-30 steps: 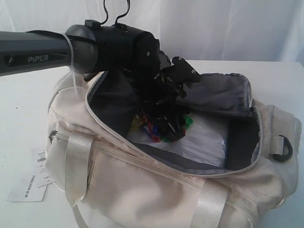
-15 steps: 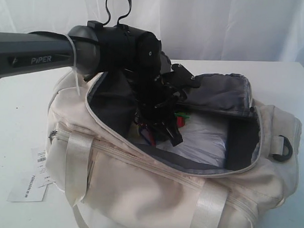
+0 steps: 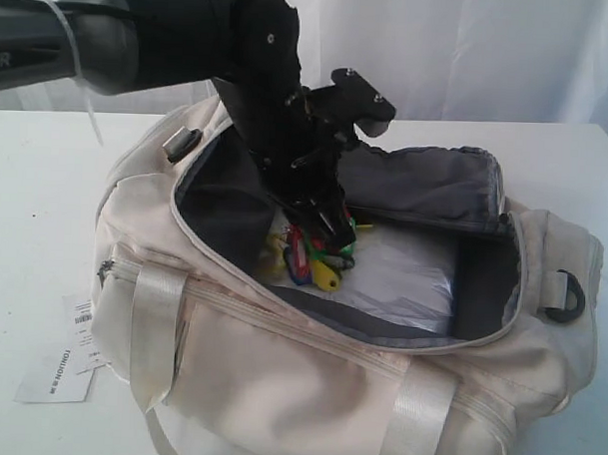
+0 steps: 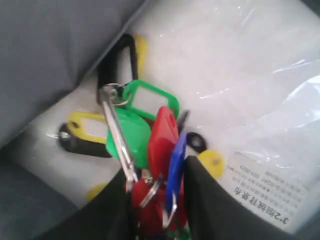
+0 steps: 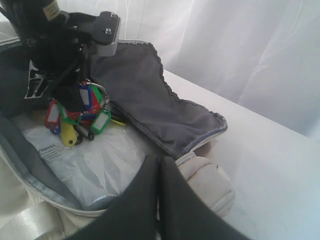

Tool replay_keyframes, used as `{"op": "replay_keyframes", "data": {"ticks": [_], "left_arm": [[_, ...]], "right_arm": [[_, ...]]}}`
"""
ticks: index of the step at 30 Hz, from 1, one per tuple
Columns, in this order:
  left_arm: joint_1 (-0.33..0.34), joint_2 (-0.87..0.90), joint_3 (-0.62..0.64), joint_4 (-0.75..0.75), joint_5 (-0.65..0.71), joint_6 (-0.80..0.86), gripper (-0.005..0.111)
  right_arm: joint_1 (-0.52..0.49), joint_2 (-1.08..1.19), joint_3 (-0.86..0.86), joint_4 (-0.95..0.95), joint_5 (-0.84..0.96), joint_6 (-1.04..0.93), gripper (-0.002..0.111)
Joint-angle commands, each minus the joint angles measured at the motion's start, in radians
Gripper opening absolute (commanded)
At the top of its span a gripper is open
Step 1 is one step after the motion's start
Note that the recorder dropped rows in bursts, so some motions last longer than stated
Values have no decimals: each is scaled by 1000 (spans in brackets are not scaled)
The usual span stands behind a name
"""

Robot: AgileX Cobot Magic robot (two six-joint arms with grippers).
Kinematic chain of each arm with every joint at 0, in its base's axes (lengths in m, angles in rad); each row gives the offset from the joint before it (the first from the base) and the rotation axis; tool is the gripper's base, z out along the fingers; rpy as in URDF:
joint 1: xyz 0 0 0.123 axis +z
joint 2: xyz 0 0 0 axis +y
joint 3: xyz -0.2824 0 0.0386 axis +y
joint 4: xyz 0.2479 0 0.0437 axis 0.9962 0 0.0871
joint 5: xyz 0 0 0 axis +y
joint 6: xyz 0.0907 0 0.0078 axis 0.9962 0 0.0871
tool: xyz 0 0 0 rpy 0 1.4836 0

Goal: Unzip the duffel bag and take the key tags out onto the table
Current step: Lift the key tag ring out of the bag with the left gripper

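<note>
The cream duffel bag (image 3: pixel 279 376) lies unzipped on the white table (image 3: pixel 46 179), its grey-lined flap (image 5: pixel 150 100) folded back. My left gripper (image 3: pixel 329 228) reaches down into the opening and is shut on the key tags (image 3: pixel 313 263). In the left wrist view the red, green and blue key tags (image 4: pixel 160 145) and their metal rings are pinched in that gripper (image 4: pixel 157 172), with yellow tags dangling below. The right wrist view shows the bunch of key tags (image 5: pixel 80 107) hanging just over the bag's contents. My right gripper (image 5: pixel 160 160) is shut and empty above the bag's end; the exterior view does not show it.
A clear plastic packet (image 3: pixel 402 276) with a printed label lies on the bag's floor under the tags. A white paper barcode label (image 3: pixel 64 364) lies on the table by the bag's left end. A black D-ring (image 3: pixel 566 297) sticks out at the right end.
My left arm has risen and swung up to the left, lifting the key tags off the plastic packet; they now hang from the shut gripper inside the opening.
</note>
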Motion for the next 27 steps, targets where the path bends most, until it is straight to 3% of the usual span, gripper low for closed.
{"op": "replay_keyframes", "data": {"ticks": [1, 16, 27], "left_arm": [[-1, -53, 5, -18, 2, -1, 0], [-1, -238, 5, -37, 42, -1, 0], [-1, -430, 5, 18, 281, -1, 0]], "right_arm": [[1, -5, 5, -8, -3, 6, 0], [1, -5, 5, -14, -3, 6, 0], [1, -118, 94, -34, -118, 6, 0]]}}
